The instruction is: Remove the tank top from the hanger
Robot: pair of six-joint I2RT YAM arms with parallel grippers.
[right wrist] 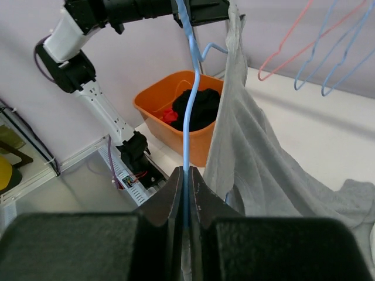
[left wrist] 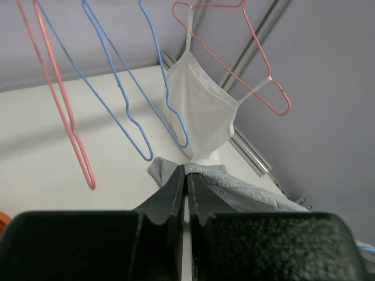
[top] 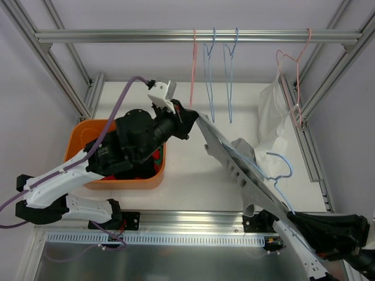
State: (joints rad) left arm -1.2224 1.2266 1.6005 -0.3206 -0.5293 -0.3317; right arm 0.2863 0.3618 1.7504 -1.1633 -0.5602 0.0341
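White tabletop (top: pixel 187 175) lies beneath a grey fabric tank top (top: pixel 231 159) stretched taut between both arms. Its upper end is clenched in the left fingers (left wrist: pixel 177 182), while the right fingers (right wrist: pixel 177 184) grasp the thin light-blue wire hanger (right wrist: pixel 190 105) extending from their tips, just beside the cloth.

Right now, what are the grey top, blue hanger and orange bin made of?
grey top: soft matte fabric; it drapes and folds.
blue hanger: probably coated wire; thin, bent.
orange bin: likely plastic; smooth, uniform colour.
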